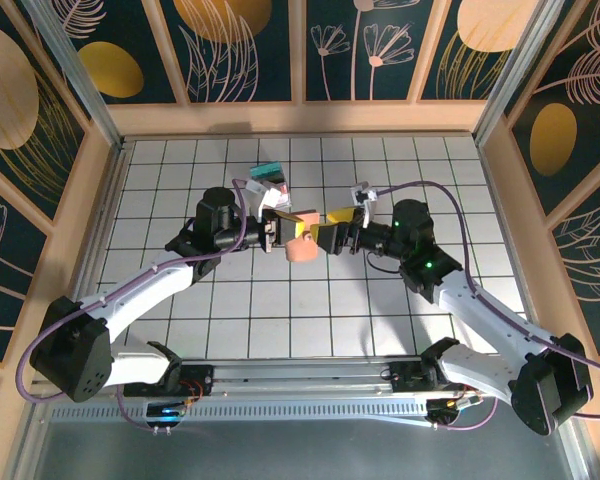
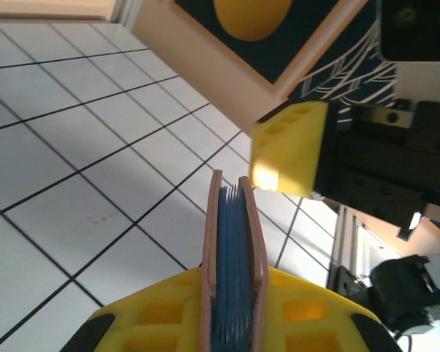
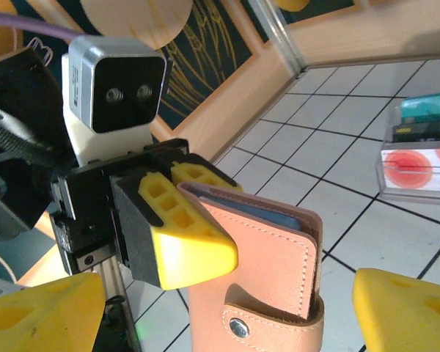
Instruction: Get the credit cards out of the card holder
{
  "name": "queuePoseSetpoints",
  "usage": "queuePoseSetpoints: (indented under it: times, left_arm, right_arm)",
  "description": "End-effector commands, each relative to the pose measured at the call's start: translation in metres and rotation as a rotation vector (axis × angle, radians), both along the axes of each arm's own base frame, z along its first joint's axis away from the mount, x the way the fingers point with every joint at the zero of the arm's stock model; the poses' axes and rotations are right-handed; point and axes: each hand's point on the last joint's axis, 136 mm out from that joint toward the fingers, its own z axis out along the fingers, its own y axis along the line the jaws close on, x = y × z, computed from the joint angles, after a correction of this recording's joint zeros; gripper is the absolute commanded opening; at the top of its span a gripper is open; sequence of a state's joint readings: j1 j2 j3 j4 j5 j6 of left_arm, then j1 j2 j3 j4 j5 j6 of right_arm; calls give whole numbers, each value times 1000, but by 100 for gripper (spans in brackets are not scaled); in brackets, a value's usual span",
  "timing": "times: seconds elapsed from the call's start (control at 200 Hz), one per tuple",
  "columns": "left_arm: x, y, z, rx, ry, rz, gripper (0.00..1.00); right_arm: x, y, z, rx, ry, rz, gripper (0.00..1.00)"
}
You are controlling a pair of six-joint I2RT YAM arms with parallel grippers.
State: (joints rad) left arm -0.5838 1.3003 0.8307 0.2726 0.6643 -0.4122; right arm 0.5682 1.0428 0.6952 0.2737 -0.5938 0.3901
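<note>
The tan-pink card holder point(image 1: 300, 250) hangs above the tiles at mid-table, folded, with its snap strap point(image 3: 279, 323) closed around it. My left gripper point(image 1: 280, 232) is shut on its upper end. In the left wrist view the holder point(image 2: 235, 242) stands edge-on between the yellow fingers point(image 2: 154, 315), showing thin blue layers inside; I cannot make out separate cards. My right gripper point(image 1: 327, 238) faces it from the right and is open. In the right wrist view its fingertips point(image 3: 407, 308) stand wide on either side of the holder point(image 3: 271, 249), not touching it.
A small clear box with red contents point(image 3: 418, 169) and a teal item point(image 3: 429, 110) lie on the tiles behind, seen in the top view as a cluster point(image 1: 270, 182). Wooden walls point(image 1: 300, 118) ring the tiled floor. The two wrists are close together.
</note>
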Motion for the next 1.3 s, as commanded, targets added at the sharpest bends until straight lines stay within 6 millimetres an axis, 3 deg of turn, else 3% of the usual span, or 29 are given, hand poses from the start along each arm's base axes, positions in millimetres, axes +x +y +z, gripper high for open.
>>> queuePoseSetpoints:
  times: [0.0, 0.14, 0.425, 0.67, 0.795, 0.896, 1.031, 1.291]
  left_arm:
    - [-14, -8, 41, -119, -90, -104, 0]
    - [-19, -7, 48, -146, -92, -119, 0]
    - [-17, -7, 56, -183, -79, -104, 0]
    - [-13, -8, 55, -204, -51, -89, 0]
    - [-10, -9, 53, -206, -26, -79, 12]
    - [-10, -8, 46, -195, -8, -70, 27]
    - [-14, -2, 30, -156, 16, -55, 47]
    - [-33, 15, 9, -137, 20, -41, 62]
  right_arm:
    - [-6, 4, 4, 12, -45, 60, 86]
    - [-2, 1, -3, -10, -40, 32, 84]
    - [-18, 6, 1, 42, -47, 128, 74]
    - [-22, 10, 10, 73, -64, 171, 43]
    - [-21, 10, 14, 80, -69, 162, 23]
    - [-18, 9, 16, 92, -63, 146, 16]
    - [-17, 9, 23, 115, -50, 139, 14]
    - [-17, 14, 23, 138, 3, 178, 13]
